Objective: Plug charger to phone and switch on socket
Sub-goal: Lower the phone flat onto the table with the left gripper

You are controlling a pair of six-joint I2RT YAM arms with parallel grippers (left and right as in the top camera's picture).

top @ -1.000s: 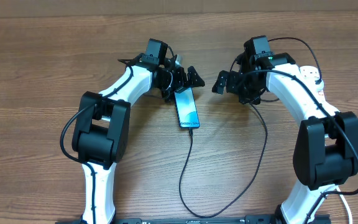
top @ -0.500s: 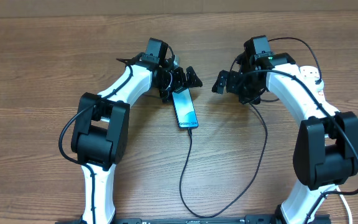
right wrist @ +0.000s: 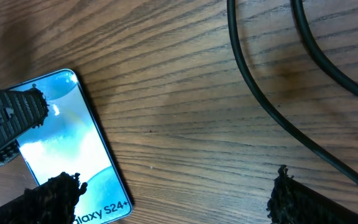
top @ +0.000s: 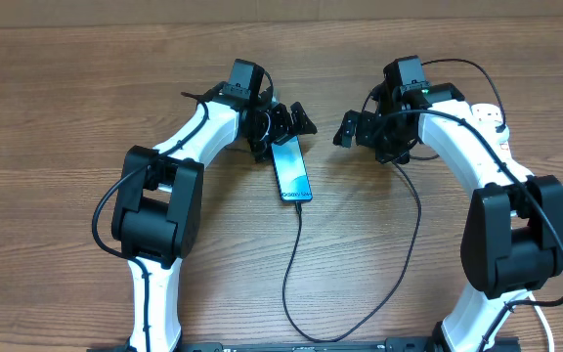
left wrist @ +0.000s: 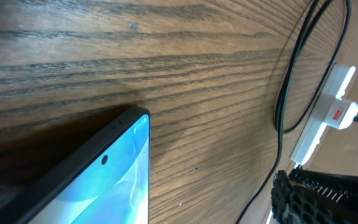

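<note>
The phone (top: 290, 169) lies on the table with its blue screen lit; it also shows in the left wrist view (left wrist: 104, 186) and the right wrist view (right wrist: 67, 149). The black charger cable (top: 293, 256) runs from the phone's lower end, loops near the front edge and rises toward the right arm. The white socket strip (top: 490, 119) lies under the right arm, mostly hidden; a red switch shows in the left wrist view (left wrist: 337, 114). My left gripper (top: 286, 132) is open around the phone's top end. My right gripper (top: 358, 135) (right wrist: 166, 199) is open and empty, right of the phone.
The wooden table (top: 57, 108) carries only these things. Two black cable runs (right wrist: 260, 106) cross the wood just beyond the right gripper. The cable's loop (top: 360, 330) lies close to the front edge between the arm bases.
The phone and the left gripper shifted slightly left between the earliest frame and the middle one, then stayed still. The right arm has not moved.
</note>
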